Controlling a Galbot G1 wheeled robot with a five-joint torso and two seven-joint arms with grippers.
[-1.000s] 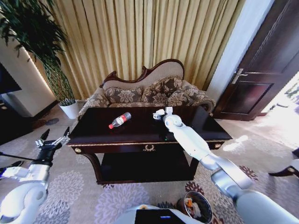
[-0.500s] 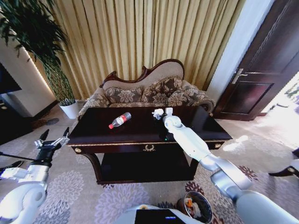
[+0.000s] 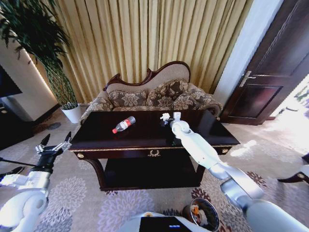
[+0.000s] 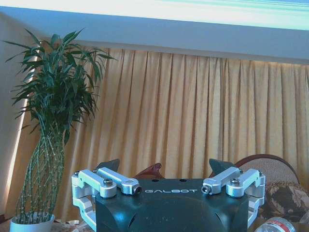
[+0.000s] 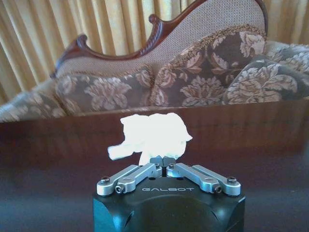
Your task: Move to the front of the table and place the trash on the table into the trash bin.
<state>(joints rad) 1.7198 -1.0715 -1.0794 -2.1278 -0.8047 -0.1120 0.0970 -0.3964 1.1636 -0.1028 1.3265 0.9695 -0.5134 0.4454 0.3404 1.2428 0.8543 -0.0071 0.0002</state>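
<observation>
On the dark glossy table (image 3: pixel 96 137), my right gripper (image 3: pixel 167 117) reaches over the far middle and is shut on a crumpled white paper (image 3: pixel 165 116). In the right wrist view the paper (image 5: pixel 152 135) sticks out past the pinched fingertips of the gripper (image 5: pixel 163 159), just above the tabletop. A clear bottle (image 3: pixel 124 124) with a red cap lies on its side at the table's left. The round dark trash bin (image 3: pixel 203 215) stands on the carpet by my base, to the right, with litter inside. My left gripper (image 3: pixel 53 145) hangs open off the table's left end, also seen as the left gripper (image 4: pixel 166 166).
A patterned sofa (image 3: pixel 149 96) stands right behind the table, against gold curtains. A tall plant in a white pot (image 3: pixel 72 113) is at the back left, and a dark door (image 3: pixel 270 72) at the right. Patterned carpet lies open on both sides of the table.
My right gripper, holding the paper, has shifted slightly to the right over the table. The left arm and the bottle have not moved.
</observation>
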